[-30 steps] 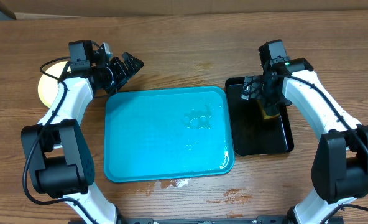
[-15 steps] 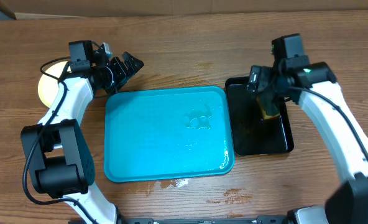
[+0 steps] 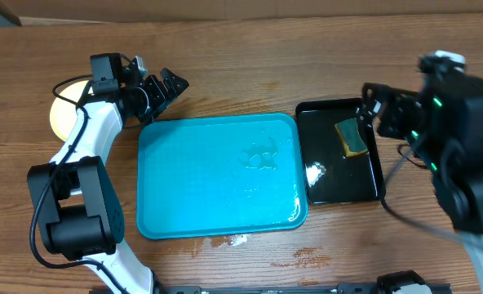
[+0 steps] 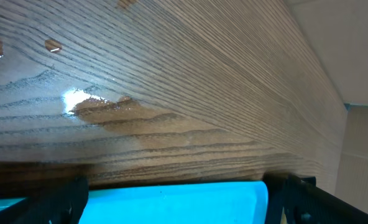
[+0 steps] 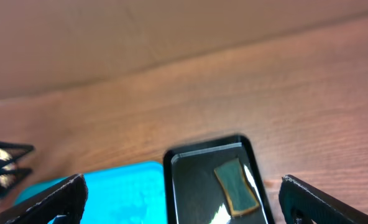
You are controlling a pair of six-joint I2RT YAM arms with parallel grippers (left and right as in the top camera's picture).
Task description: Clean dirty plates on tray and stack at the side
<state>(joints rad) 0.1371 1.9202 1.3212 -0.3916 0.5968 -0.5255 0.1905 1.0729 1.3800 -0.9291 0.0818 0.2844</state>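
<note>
At the far left a pale yellow plate [image 3: 60, 116] lies on the table [image 3: 241, 49], well apart from the blue tray [image 3: 192, 188] and half hidden by the left arm [image 3: 90, 135]. It looks like the top of the stack (how many plates sit under it cannot be told from above). Next, the left gripper [image 3: 170, 88] hovers just past the blue tray's upper left corner, its fingers spread with nothing between them. The blue tray, in the middle, holds no plates, only water [image 3: 262, 155] pooled toward its right side. A wet patch [image 3: 233, 239] lies on the table just below its lower rim. Just beside it on the right, the black tray [image 3: 343, 184] holds the sponge [image 3: 352, 137], lying loose. The right gripper [image 3: 374, 110], blurred and high over the black tray's right edge, is spread wide and empty. By my reckoning the cleaning and stacking are done, or all but done, with nothing left on the blue tray to wash.
</note>
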